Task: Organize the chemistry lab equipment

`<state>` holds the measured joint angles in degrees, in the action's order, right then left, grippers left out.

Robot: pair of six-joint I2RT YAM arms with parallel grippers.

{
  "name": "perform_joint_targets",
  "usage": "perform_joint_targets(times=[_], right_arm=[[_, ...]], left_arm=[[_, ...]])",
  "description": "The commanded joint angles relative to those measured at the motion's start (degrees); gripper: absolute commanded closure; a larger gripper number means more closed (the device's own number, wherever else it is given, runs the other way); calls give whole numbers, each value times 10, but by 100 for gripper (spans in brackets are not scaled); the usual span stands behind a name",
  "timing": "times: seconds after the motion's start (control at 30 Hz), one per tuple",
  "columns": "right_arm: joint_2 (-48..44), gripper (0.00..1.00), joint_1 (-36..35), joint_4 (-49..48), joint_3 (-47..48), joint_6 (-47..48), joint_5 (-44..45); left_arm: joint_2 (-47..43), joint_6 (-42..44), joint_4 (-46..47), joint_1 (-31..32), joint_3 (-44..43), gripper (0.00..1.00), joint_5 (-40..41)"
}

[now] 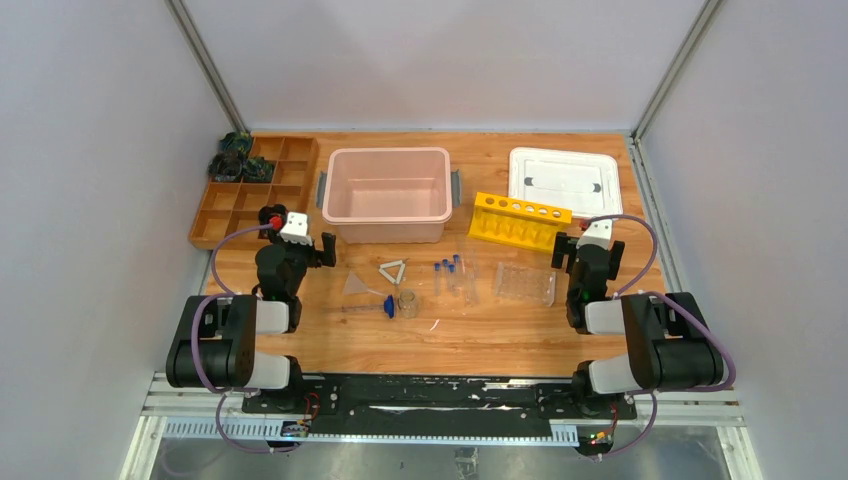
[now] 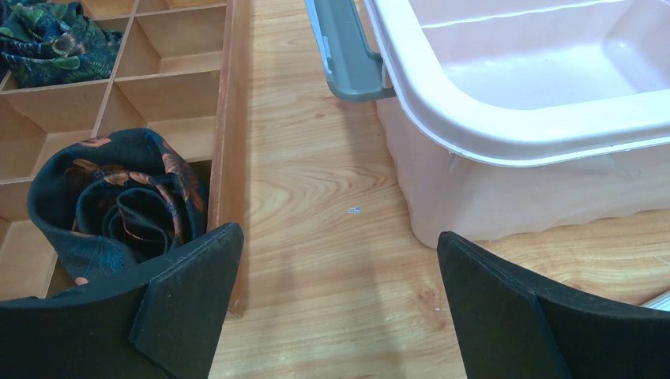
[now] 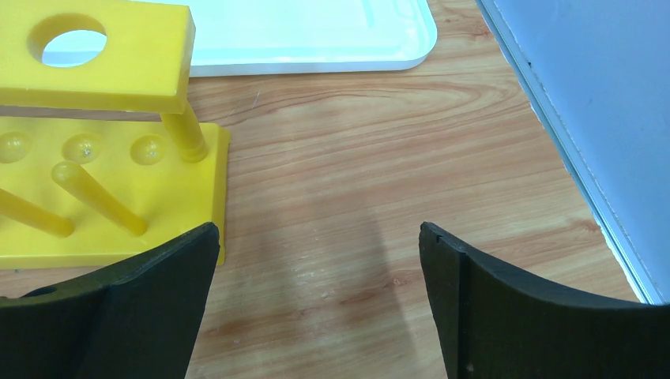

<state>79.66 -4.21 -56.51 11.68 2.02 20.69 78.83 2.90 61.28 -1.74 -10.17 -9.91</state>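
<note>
Several blue-capped vials (image 1: 452, 270) lie mid-table beside the clear vial tray (image 1: 523, 284). The pale triangle (image 1: 393, 270), clear funnel (image 1: 357, 285), tiny beaker (image 1: 407, 302) and glass tube (image 1: 365, 308) lie left of them. The yellow holed rack (image 1: 519, 221) stands behind the tray and shows in the right wrist view (image 3: 103, 71). My left gripper (image 1: 305, 246) (image 2: 336, 234) is open and empty over bare wood, left of the funnel. My right gripper (image 1: 587, 250) (image 3: 318, 229) is open and empty just right of the rack.
A pink bin (image 1: 388, 193) (image 2: 506, 118) stands at the back centre. A white lid (image 1: 565, 181) (image 3: 316, 35) lies at the back right. A brown wooden compartment tray (image 1: 255, 190) (image 2: 158, 71) holding dark rolled cloth (image 2: 118, 201) sits at the back left.
</note>
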Motion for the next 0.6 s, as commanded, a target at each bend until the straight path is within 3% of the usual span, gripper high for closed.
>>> perform_joint_targets(times=[0.0, 0.43, 0.47, 0.5, 0.57], right_arm=[[-5, 0, 6, -10, 8, 0, 1], [-15, 0, 4, -34, 0, 20, -14], [-37, 0, -13, -22, 5, 25, 31], [-81, 0, -21, 35, 24, 15, 85], [-150, 0, -22, 239, 75, -55, 146]], left_arm=[[1, 5, 26, 1, -3, 0, 2], [1, 5, 27, 2, -2, 0, 2], [-3, 1, 35, 1, 1, 0, 8], [-15, -6, 14, -2, -5, 0, 19], [-43, -15, -20, -9, -14, 0, 23]])
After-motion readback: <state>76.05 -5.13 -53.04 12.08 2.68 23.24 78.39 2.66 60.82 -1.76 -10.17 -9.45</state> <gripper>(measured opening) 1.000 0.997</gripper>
